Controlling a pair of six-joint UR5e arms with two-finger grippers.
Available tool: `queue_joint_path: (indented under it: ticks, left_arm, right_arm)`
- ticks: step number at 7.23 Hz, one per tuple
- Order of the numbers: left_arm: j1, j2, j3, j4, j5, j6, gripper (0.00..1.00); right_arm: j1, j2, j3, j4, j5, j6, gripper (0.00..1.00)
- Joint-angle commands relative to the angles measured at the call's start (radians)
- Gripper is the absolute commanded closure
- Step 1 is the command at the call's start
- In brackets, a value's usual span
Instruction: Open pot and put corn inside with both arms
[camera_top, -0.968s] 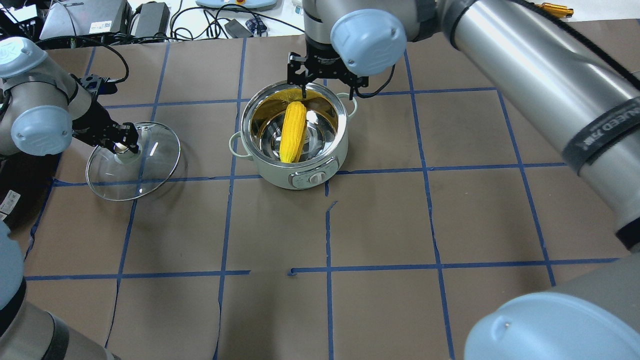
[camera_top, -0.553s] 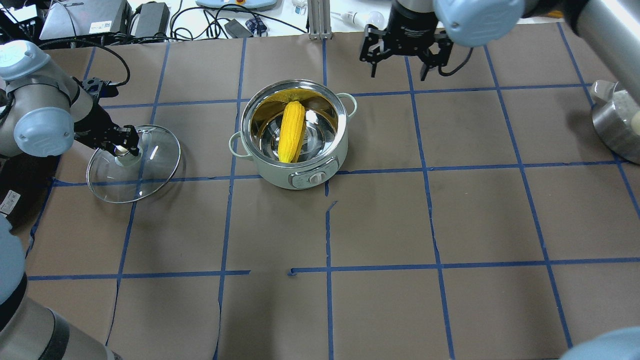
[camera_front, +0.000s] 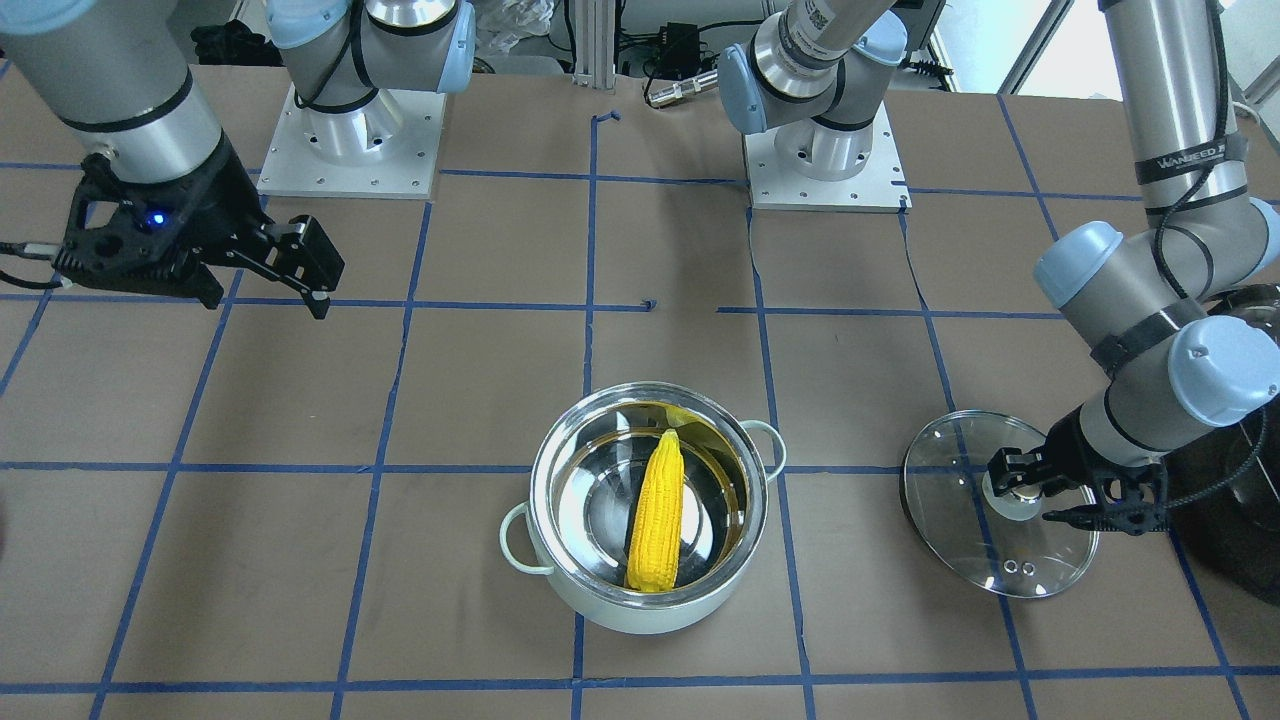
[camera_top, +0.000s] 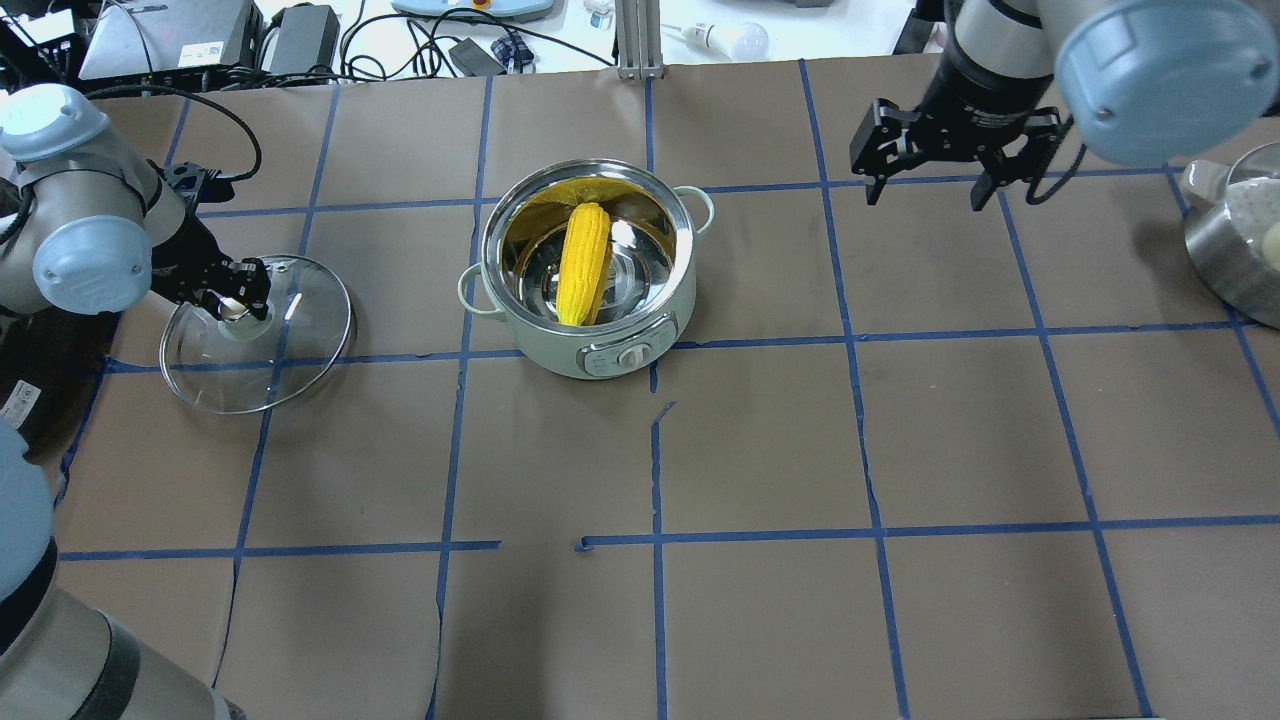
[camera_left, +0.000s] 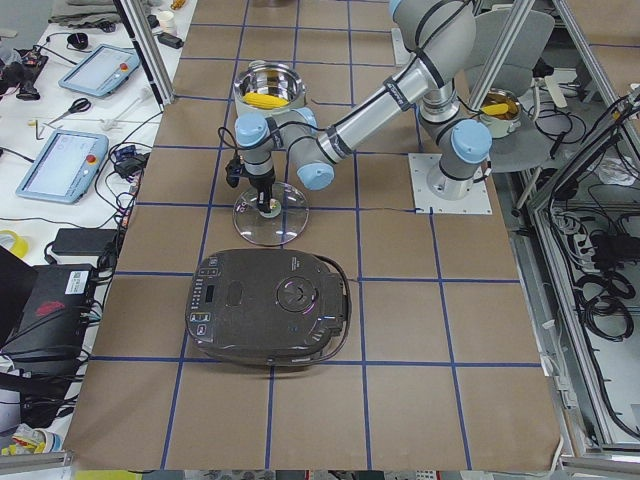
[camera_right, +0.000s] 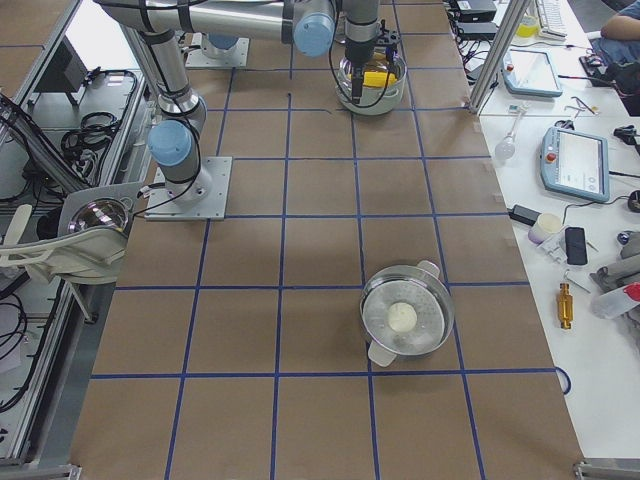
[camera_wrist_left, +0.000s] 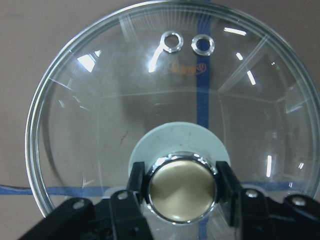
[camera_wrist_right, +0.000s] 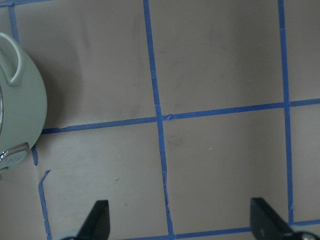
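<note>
The mint-green pot (camera_top: 560, 352) stands open at the table's middle, and the yellow corn (camera_top: 585, 262) lies inside it, leaning on the wall. Both also show in the front view, the pot (camera_front: 650, 612) and the corn (camera_front: 657, 515). My left gripper (camera_top: 235, 298) is opening around the knob (camera_wrist_left: 182, 186) of the glass lid (camera_top: 300, 345), left of the pot. I cannot tell if the lid's rim touches the table. My right gripper (camera_top: 930, 190) is open and empty, above the table right of the pot (camera_wrist_right: 20, 110).
A steel pot with a pale ball in it (camera_right: 407, 318) stands at the table's right end, also at the overhead view's right edge (camera_top: 1235, 250). A black rounded appliance (camera_left: 270, 305) sits beyond the lid at the left end. Cables and devices lie past the far edge.
My right gripper has moved from over the pot's far rim away to the right, staying open. My left gripper has carried the lid slightly further left. The corn has not moved.
</note>
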Motion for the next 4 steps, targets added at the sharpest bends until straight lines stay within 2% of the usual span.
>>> queue_joint_path:
  ticks: [1, 2, 3, 4]
  left_arm:
    - [-0.008, 0.010, 0.013, 0.006, -0.008, -0.011, 0.25]
    - [-0.045, 0.049, 0.034, 0.000, -0.002, -0.017, 0.27]
    - [-0.112, 0.111, 0.074, -0.123, 0.004, -0.040, 0.32]
    - [-0.188, 0.175, 0.138, -0.250, 0.008, -0.145, 0.33]
  right_arm:
    - [-0.001, -0.050, 0.017, 0.042, -0.001, 0.001, 0.00]
    - [0.005, -0.050, 0.022, 0.048, 0.003, 0.001, 0.00]
    - [0.016, -0.050, 0.028, 0.048, 0.005, 0.001, 0.00]
    - [0.019, -0.055, 0.028, 0.048, 0.005, -0.001, 0.00]
